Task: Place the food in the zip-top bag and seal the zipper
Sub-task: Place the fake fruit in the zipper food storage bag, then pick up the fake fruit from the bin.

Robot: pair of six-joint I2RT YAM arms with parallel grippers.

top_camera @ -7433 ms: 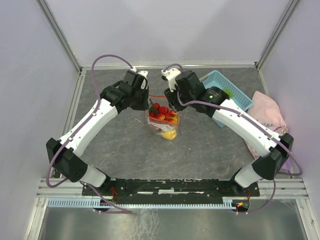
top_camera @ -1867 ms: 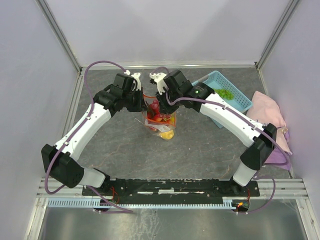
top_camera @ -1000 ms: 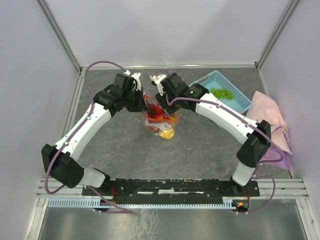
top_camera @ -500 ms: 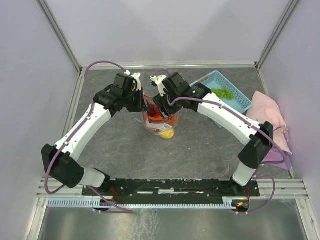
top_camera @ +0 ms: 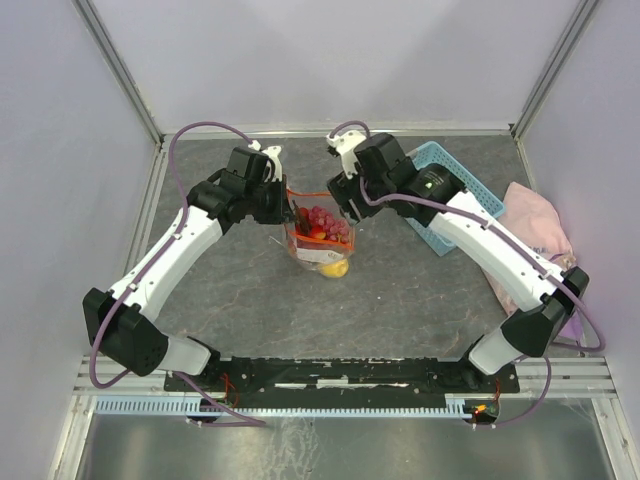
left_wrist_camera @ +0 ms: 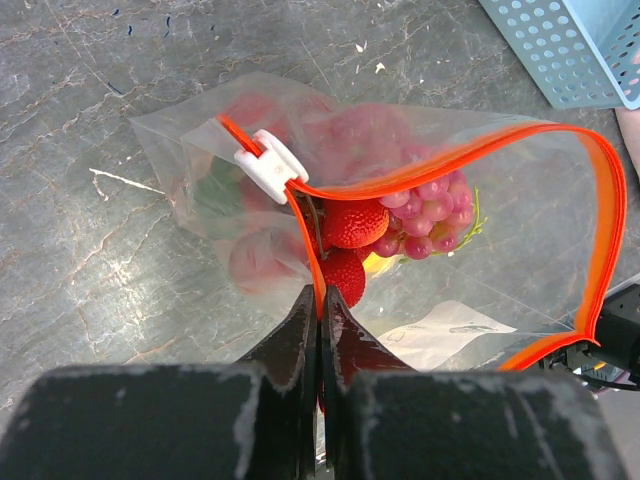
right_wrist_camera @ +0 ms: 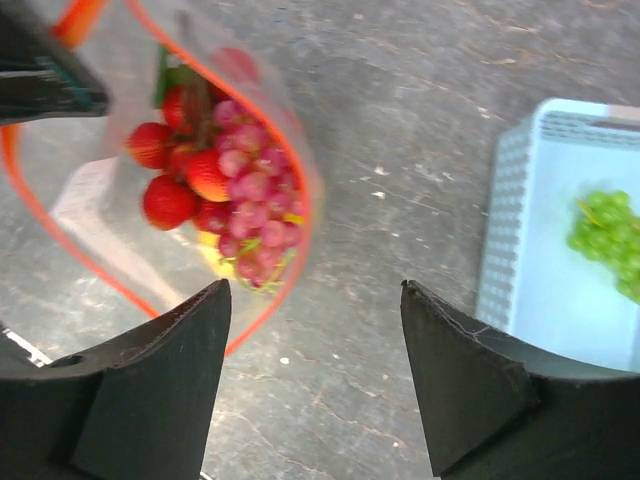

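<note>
The left gripper (left_wrist_camera: 320,298) pinches the zipper (left_wrist_camera: 450,160) rim beside its white slider (left_wrist_camera: 268,165), so the zip-top bag (left_wrist_camera: 520,270) stands gaping on the table; purple grapes (left_wrist_camera: 425,215) and strawberries (left_wrist_camera: 355,222) lie inside; the right gripper (right_wrist_camera: 312,298) hangs spread and empty above, a green bunch (right_wrist_camera: 605,245) waiting in the basket (right_wrist_camera: 520,250).

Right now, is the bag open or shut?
The bag is open. The zipper spreads in a wide loop, the slider sits at one end, and grapes show through the mouth. The left gripper pinches the rim.
</note>
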